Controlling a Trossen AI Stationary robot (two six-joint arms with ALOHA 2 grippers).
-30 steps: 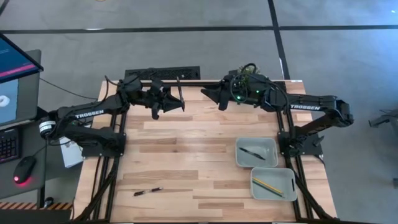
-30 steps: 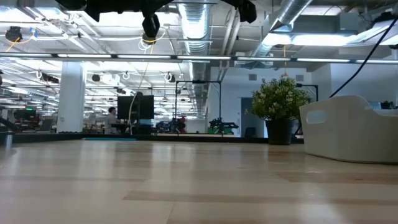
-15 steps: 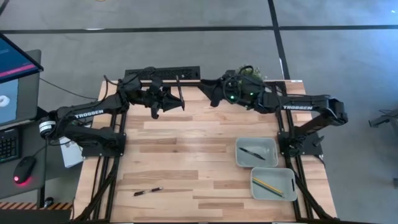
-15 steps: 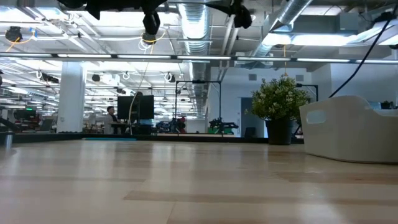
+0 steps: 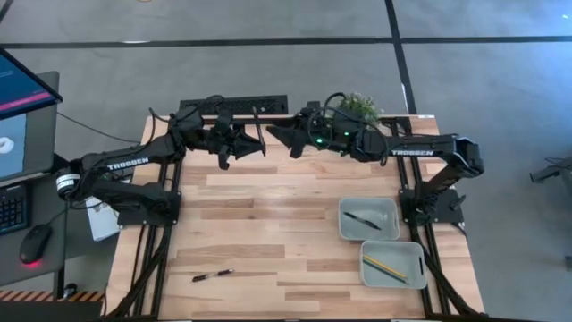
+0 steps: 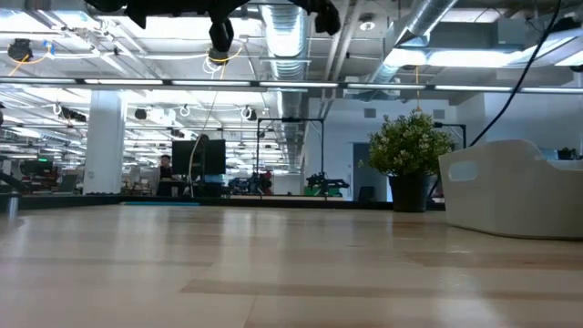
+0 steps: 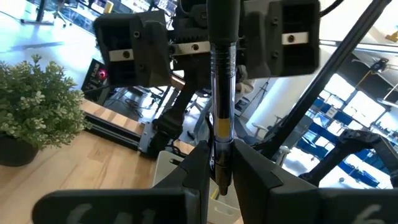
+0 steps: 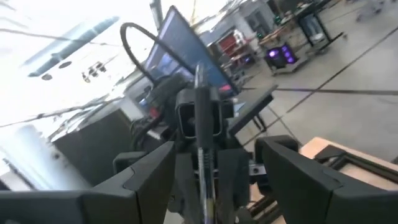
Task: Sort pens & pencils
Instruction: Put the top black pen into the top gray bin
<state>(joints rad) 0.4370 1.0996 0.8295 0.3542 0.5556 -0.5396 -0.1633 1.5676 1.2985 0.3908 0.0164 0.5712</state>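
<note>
Both arms are raised over the far edge of the wooden table (image 5: 268, 224), their grippers facing each other and close together. The left gripper (image 5: 257, 143) is clenched on a dark pen (image 7: 222, 93), which lies roughly level between its fingers (image 7: 194, 171) and crosses the gripper as a thin dark line in the high view. The right gripper (image 5: 279, 138) has its jaws spread wide, its fingers still short of the pen.

Another pen (image 5: 212, 275) lies alone near the front left of the table, well apart from both arms. On the right side sit two grey trays: the farther tray (image 5: 389, 210) holds one dark pen (image 5: 361, 219), and the nearer tray (image 5: 413, 255) holds the pencils (image 5: 384, 267), lying together at a slant. A potted plant (image 5: 360, 105) stands at the table's far edge behind the right arm.
</note>
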